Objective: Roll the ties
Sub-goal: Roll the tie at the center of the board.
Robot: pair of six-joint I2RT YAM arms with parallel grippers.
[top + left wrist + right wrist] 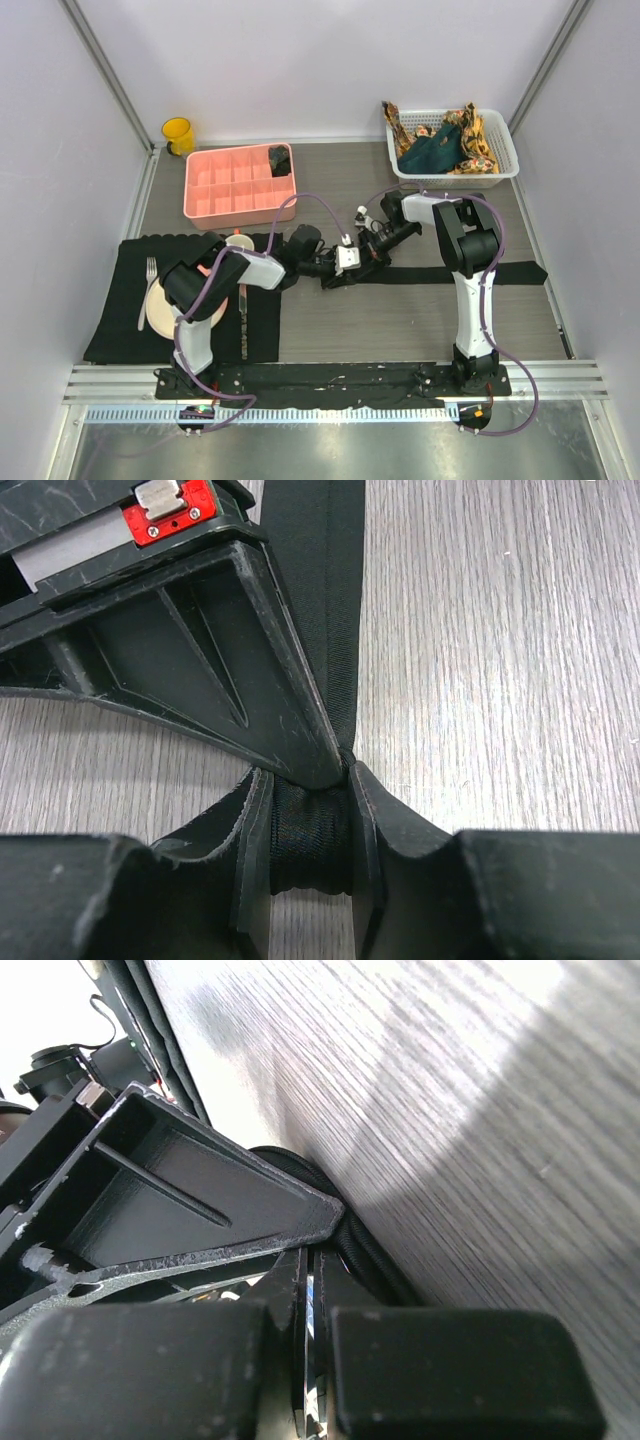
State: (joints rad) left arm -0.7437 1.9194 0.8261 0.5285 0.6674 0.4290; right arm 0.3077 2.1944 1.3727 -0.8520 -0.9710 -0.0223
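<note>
Fingers [367,825] of the left gripper [310,842] clamp a small roll [308,865] from both sides. Across the table [400,320], the black tie [470,273] lies flat, its long unrolled tail running off to the right, presumably laid straight so it winds evenly. At the roll's top sits the right gripper [312,1278], shut tight. I'd guess it steadies the coil, but whether it pinches fabric I cannot tell.
</note>
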